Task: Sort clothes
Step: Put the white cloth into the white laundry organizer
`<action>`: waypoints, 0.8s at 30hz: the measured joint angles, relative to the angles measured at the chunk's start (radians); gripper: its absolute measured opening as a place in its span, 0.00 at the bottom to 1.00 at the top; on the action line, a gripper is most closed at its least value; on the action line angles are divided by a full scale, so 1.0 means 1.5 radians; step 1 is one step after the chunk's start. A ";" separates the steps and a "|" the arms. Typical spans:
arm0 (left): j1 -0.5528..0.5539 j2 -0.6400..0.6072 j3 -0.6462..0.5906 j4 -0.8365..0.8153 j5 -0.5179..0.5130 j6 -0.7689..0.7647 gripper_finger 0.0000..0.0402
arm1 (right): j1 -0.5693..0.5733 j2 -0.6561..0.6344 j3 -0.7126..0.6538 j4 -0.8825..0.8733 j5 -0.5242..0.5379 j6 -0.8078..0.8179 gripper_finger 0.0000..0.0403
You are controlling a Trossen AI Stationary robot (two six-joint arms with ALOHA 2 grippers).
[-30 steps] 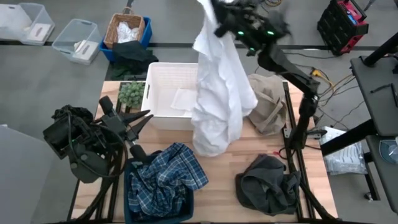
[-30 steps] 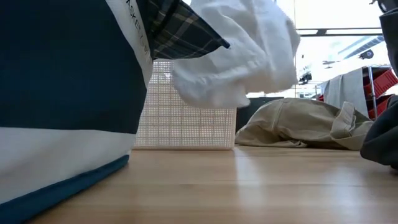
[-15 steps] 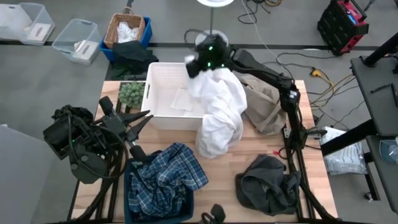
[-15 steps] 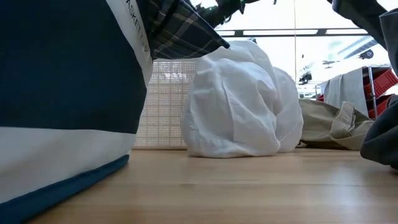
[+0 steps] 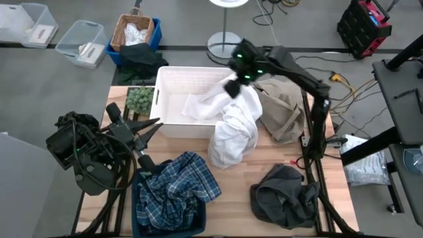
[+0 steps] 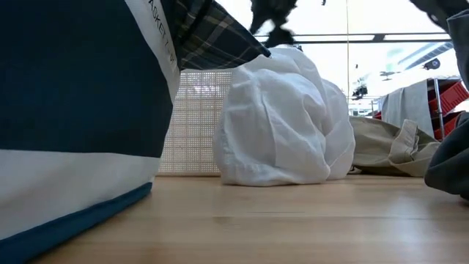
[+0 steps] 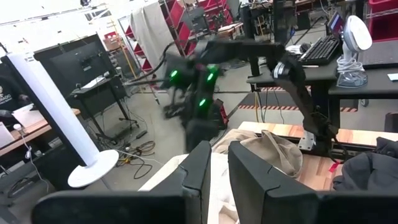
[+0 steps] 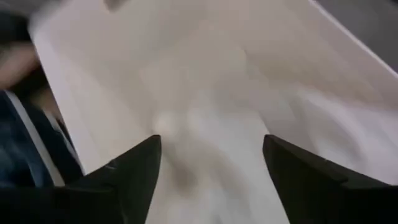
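Observation:
A large white cloth [image 5: 234, 129] lies heaped against the right end wall of the white lattice basket [image 5: 173, 82], its upper part over the rim and its bulk [image 6: 282, 125] on the table. My right gripper [image 5: 232, 86] hovers open just above that rim; the right wrist view shows blurred white cloth [image 8: 211, 93] below its spread fingers. The plaid shirt [image 5: 177, 186] fills the blue bin at the near edge. The khaki garment [image 5: 285, 109] and the dark grey garment [image 5: 284, 195] rest on the table's right side. My left gripper [image 5: 155, 125] waits at the left, shut and empty.
A green fuzzy lump [image 5: 139, 99] sits left of the white basket. Beyond the table's far edge stand a wicker basket [image 5: 132, 33] and two clear plastic bins [image 5: 80, 43]. The blue bin [image 6: 73, 110] fills the left of the low view.
My right gripper has come down from high over the far edge toward the white basket's right rim with the white cloth, then opened and let go. The cloth, which hung long below it, has dropped into a heap across the rim and onto the table.

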 joint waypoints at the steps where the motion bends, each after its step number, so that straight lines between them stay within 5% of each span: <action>1: 0.000 0.000 0.000 0.000 0.003 0.000 0.09 | 0.000 -0.014 0.000 -0.046 0.019 -0.010 0.70; 4: 0.000 0.000 0.000 -0.002 0.005 0.000 0.09 | 0.000 -0.052 -0.008 -0.186 0.077 -0.020 0.72; 12: 0.000 0.001 0.000 -0.004 0.028 0.020 0.09 | 0.020 -0.210 -0.224 -0.155 0.062 -0.099 0.73; 18: 0.000 0.001 0.000 -0.005 0.028 0.020 0.09 | 0.110 -0.339 -0.495 0.050 0.057 -0.153 0.71; 24: 0.000 0.001 0.000 -0.005 0.029 0.019 0.09 | 0.183 -0.383 -0.718 0.264 0.095 -0.025 0.73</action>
